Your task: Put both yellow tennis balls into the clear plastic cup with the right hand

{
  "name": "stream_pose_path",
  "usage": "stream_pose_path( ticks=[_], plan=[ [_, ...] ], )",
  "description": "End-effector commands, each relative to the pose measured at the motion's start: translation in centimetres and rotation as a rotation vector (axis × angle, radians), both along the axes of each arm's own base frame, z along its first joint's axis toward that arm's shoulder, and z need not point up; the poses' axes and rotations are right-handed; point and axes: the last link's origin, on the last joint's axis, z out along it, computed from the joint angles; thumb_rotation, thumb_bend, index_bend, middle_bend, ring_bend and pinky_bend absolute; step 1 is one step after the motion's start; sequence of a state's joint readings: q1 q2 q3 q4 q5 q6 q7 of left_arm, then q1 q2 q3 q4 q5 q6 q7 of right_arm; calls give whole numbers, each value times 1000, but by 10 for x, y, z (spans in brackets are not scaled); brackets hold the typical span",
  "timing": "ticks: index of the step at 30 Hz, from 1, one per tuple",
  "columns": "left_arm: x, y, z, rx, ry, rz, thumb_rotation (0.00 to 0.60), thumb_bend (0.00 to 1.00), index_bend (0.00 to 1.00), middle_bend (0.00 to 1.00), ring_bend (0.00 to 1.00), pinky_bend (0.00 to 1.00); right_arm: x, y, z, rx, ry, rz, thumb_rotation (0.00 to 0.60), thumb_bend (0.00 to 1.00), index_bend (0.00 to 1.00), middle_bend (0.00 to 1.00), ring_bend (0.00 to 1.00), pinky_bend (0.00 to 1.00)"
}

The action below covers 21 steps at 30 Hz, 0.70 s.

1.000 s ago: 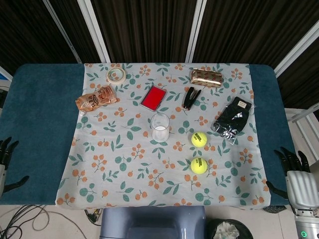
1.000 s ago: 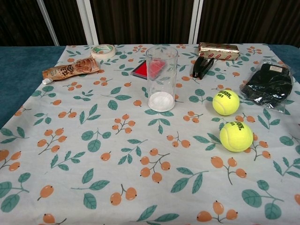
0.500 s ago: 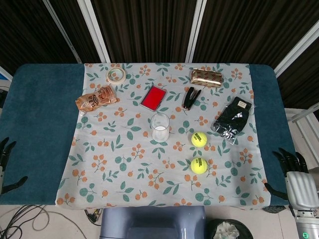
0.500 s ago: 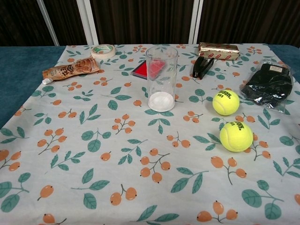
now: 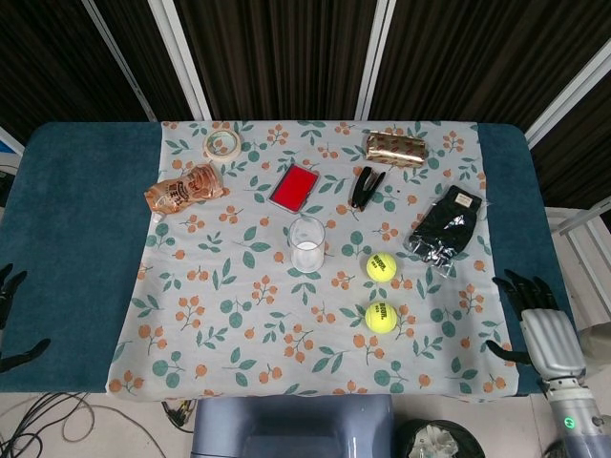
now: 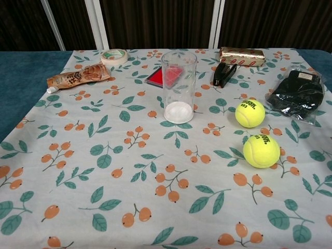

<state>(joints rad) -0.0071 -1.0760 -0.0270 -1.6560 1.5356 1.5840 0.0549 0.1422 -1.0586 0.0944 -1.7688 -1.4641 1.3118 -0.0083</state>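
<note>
Two yellow tennis balls lie on the floral cloth, one farther back and one nearer the front edge. The clear plastic cup stands upright left of them, with nothing inside it. My right hand hovers at the table's right front corner, fingers spread, holding nothing, well right of the balls. My left hand shows only at the left border, fingers apart and holding nothing. Neither hand appears in the chest view.
At the back lie a tape roll, a brown snack pouch, a red box, a black stapler, a gold packet and a black bagged item.
My right hand has moved slightly left and forward, staying over the table's front right corner. My left hand has slid slightly further out of view. Balls and cup are unmoved.
</note>
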Motion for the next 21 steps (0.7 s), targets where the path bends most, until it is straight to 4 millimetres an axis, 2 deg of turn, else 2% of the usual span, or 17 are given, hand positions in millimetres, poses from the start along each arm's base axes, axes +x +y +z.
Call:
stream_pose_path(
  ticks=[1, 6, 9, 15, 21],
  plan=[
    [1, 0, -1, -3, 2, -1, 600, 42, 92, 0, 0, 0, 19, -47, -9, 57, -51, 20, 600, 234, 134, 60, 95, 0],
    [1, 1, -2, -2, 2, 1, 600, 42, 92, 0, 0, 0, 45, -93, -31, 60, -63, 66, 600, 230, 134, 60, 93, 0],
    [-1, 2, -3, -5, 3, 13, 600, 42, 92, 0, 0, 0, 61, -109, -48, 76, -63, 82, 600, 230, 134, 60, 92, 0],
    [-2, 5, -5, -12, 6, 24, 600, 42, 92, 0, 0, 0, 84, -127, -82, 139, -57, 83, 600, 231, 134, 60, 92, 0],
    [-2, 4, -4, -4, 3, 28, 600, 42, 92, 0, 0, 0, 96, -133, -111, 196, -33, 65, 600, 230, 134, 60, 92, 0]
  ],
)
